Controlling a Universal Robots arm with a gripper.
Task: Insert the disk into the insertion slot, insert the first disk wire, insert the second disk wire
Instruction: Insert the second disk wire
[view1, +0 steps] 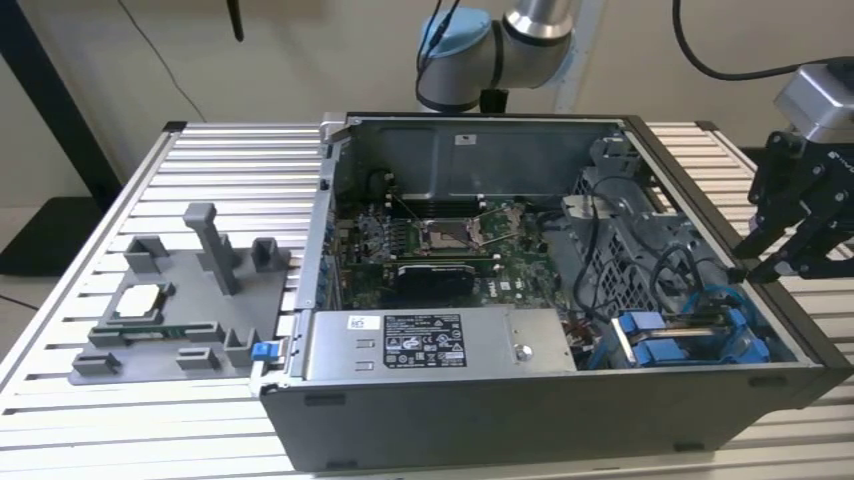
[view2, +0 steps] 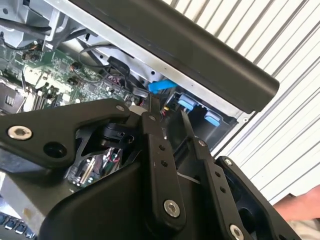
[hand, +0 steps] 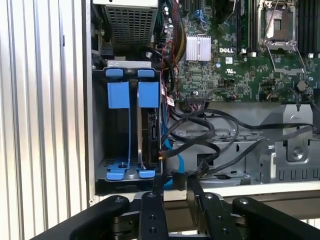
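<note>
Hovering at case edge beside insertion slot, hand, cannot tell its grip

Black linkage claw with silver screws, silver arm tube, light-blue joint cap, black cable

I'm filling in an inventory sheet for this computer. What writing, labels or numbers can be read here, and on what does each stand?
Black rectangular label on the grey metal power-supply box: dense white print, too small to read.
Small white sticker on the grey case's back wall: too small to read.
Green motherboard: a white maker's logo; the tiny component lettering around it is too small to read.
</note>
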